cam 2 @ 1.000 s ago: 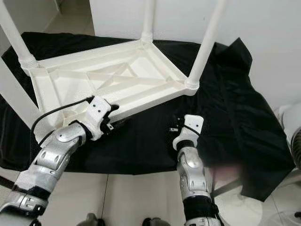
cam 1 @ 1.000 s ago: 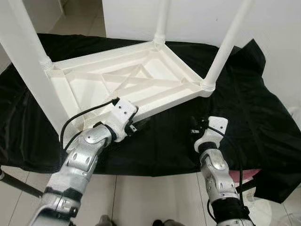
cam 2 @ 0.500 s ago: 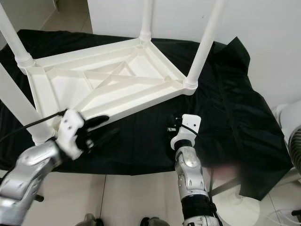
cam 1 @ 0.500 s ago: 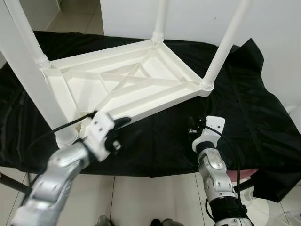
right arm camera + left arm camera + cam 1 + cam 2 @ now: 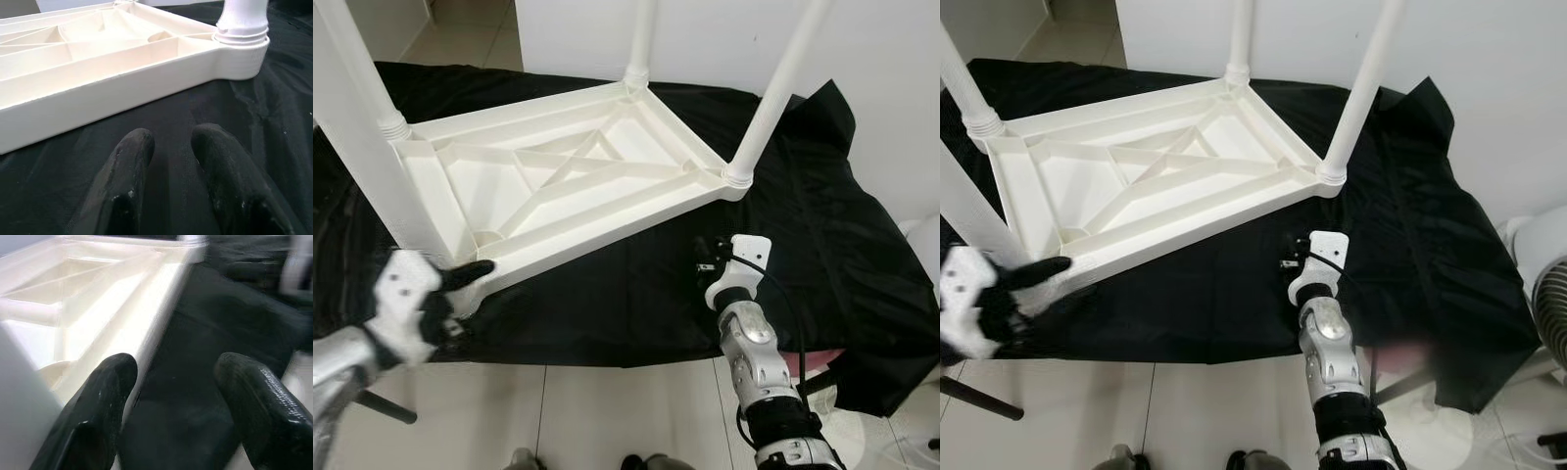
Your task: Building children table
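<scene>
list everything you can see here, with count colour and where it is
children's table: one, white, upside down on the black cloth, ribbed underside up
table legs: four, white, standing up from the table's corners
cloth: one, black, spread under the table, hanging over the near edge
floor: pale tiles, below the cloth
fan: one, white, at the far right edge
left gripper: black fingers open, at the table's near left corner
right gripper: black fingers slightly apart, over the cloth near the table's right corner
</scene>
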### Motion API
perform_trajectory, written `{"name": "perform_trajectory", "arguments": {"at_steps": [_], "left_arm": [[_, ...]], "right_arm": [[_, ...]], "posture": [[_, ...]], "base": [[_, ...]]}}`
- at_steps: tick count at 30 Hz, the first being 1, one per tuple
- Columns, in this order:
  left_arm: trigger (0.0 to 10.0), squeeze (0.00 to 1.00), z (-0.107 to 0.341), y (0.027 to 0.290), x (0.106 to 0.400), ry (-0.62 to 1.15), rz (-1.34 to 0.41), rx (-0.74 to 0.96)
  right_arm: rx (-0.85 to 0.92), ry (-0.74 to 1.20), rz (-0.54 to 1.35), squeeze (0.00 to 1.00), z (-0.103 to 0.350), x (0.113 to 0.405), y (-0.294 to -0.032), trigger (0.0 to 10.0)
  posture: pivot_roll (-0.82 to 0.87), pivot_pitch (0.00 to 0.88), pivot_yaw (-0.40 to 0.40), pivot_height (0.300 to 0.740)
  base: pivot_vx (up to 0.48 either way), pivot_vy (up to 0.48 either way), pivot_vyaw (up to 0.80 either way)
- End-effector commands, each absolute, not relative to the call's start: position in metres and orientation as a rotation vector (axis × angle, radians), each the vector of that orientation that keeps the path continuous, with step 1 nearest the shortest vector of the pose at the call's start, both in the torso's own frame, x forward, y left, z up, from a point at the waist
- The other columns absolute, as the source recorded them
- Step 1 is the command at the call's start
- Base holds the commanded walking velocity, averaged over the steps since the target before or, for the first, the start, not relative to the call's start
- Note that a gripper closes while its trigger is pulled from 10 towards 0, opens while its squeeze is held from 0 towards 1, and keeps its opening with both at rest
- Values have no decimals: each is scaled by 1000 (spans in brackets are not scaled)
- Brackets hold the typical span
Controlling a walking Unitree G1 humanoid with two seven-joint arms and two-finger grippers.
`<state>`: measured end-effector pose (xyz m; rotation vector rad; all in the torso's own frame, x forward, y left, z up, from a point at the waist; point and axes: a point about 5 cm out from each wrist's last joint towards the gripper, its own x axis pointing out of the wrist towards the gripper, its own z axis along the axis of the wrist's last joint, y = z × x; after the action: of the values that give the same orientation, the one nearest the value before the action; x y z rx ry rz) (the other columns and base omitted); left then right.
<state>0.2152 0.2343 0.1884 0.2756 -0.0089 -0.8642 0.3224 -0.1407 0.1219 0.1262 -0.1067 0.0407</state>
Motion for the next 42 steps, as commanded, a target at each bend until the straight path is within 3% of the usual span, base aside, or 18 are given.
{"name": "perform_trajectory", "arguments": {"at_steps": [1,8,19,27,36,42], "left_arm": [[10000,0,201,249,204,-16,-903,319],[10000,0,210,264,198,-9,-853,317],[10000,0,217,313,197,75,-657,362],[10000,0,218,328,206,94,-576,385],[10000,0,220,342,249,42,-349,478],[10000,0,220,335,279,-18,-261,487]], "right_arm": [[125,-99,30,0,118,323,-146,10000],[121,-98,30,0,118,323,-146,10000],[121,-93,35,0,115,324,-145,10000],[121,-93,37,0,115,325,-145,10000],[118,-91,29,0,115,326,-147,10000],[117,-87,20,0,115,327,-147,10000]], "posture": [[88,110,-100,740],[87,111,-99,740],[98,108,-107,740],[89,104,-106,740],[76,104,-113,740],[69,103,-111,740]], "base": [[0,0,0],[0,0,0],[0,0,0],[0,0,0],[0,0,0],[0,0,0]]}}
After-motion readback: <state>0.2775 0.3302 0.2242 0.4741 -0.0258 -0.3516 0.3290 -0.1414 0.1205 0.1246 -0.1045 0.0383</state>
